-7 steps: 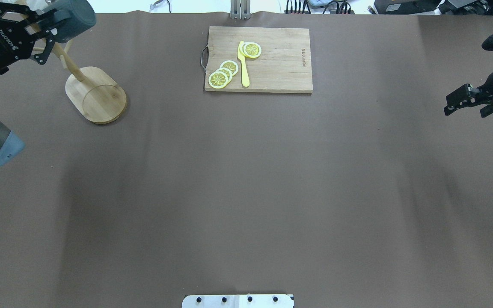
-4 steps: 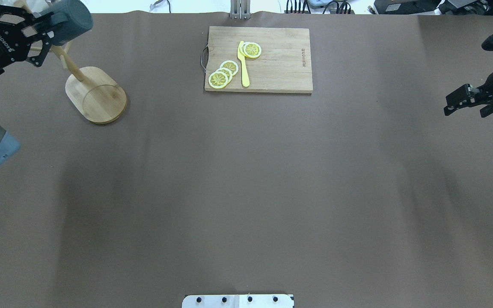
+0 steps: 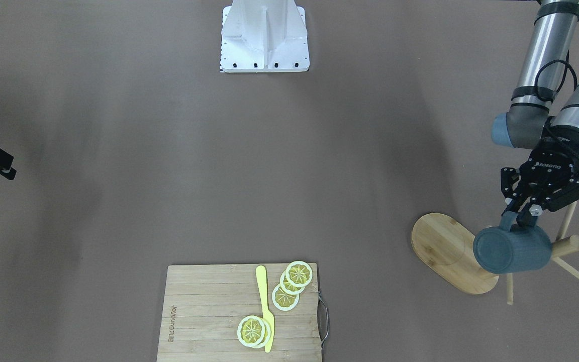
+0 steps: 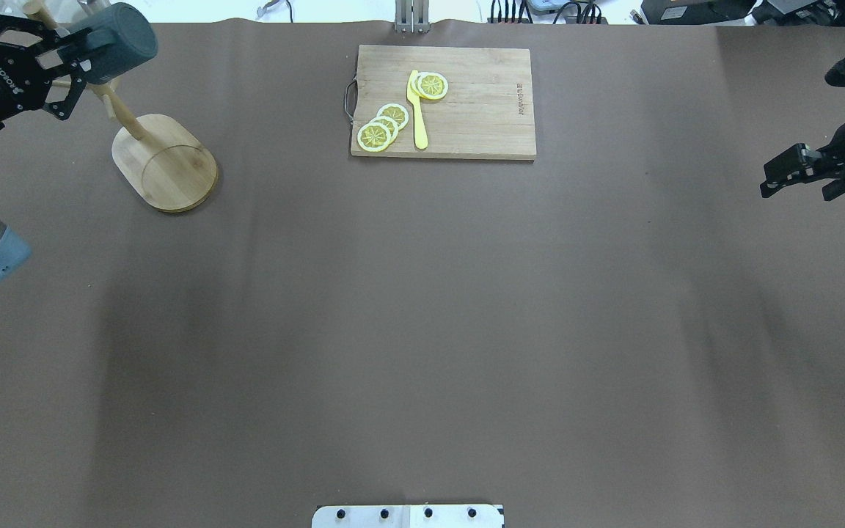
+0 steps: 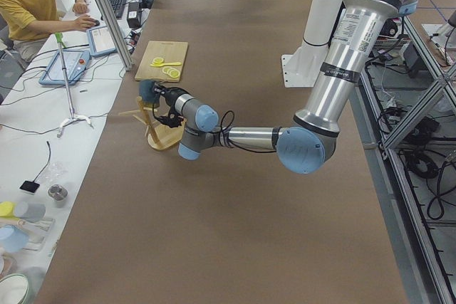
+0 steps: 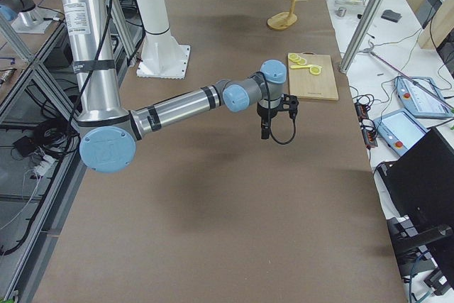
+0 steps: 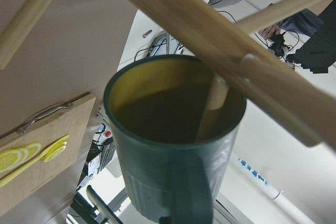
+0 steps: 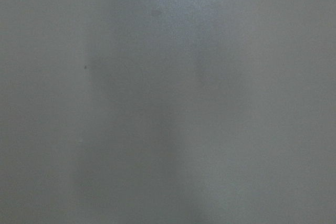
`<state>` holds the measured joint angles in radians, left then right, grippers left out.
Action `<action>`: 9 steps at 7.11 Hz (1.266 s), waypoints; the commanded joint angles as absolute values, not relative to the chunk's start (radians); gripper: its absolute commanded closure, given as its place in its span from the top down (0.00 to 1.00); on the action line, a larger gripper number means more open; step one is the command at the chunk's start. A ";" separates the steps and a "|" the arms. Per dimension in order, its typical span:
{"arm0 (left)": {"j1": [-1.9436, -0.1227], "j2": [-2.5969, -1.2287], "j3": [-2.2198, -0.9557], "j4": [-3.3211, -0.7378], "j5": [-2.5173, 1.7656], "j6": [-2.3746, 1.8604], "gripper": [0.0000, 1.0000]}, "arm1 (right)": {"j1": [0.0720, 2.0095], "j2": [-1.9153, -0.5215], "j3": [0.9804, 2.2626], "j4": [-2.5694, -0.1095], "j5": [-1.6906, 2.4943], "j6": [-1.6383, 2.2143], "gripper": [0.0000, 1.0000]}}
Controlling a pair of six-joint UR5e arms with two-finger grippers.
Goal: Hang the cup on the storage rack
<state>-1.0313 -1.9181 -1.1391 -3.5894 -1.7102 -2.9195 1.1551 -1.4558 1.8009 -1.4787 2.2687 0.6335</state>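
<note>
The dark teal cup (image 3: 513, 250) lies on its side in the air beside the top of the bamboo storage rack (image 3: 445, 246). My left gripper (image 3: 520, 213) is shut on the cup's handle. In the left wrist view the cup's yellowish mouth (image 7: 157, 103) faces the rack's post (image 7: 210, 40), and a thin peg (image 7: 212, 106) reaches into the mouth. The overhead view shows the cup (image 4: 118, 40), the left gripper (image 4: 74, 55) and the rack's oval base (image 4: 166, 161). My right gripper (image 4: 782, 176) hangs empty over the table's right edge. It is open.
A bamboo cutting board (image 4: 481, 110) with lemon slices (image 4: 382, 126) and a yellow knife (image 4: 417, 110) lies at the far middle. The robot's white base plate (image 4: 408, 516) is at the near edge. The right wrist view shows only brown table.
My left gripper and the cup have shifted slightly to the left by the rack's top. The right arm has not moved.
</note>
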 commanded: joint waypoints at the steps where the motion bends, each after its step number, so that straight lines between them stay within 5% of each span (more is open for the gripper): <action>1: -1.034 -1.916 -1.146 -3.590 -1.732 -2.872 0.98 | 1.155 -1.456 1.801 -1.479 2.269 0.635 1.00; 5: -1.040 -1.786 -1.283 -3.626 -1.827 -2.812 0.98 | 1.154 -1.442 1.772 -1.477 2.270 0.634 1.00; 9: -1.039 -1.513 -1.440 -3.620 -1.896 -2.171 0.98 | 1.164 -1.448 1.769 -1.477 2.263 0.608 1.00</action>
<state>-1.0390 -1.5831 -1.4246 -3.6285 -1.8670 -2.4048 1.1565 -1.4446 1.7703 -1.4772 2.2661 0.6195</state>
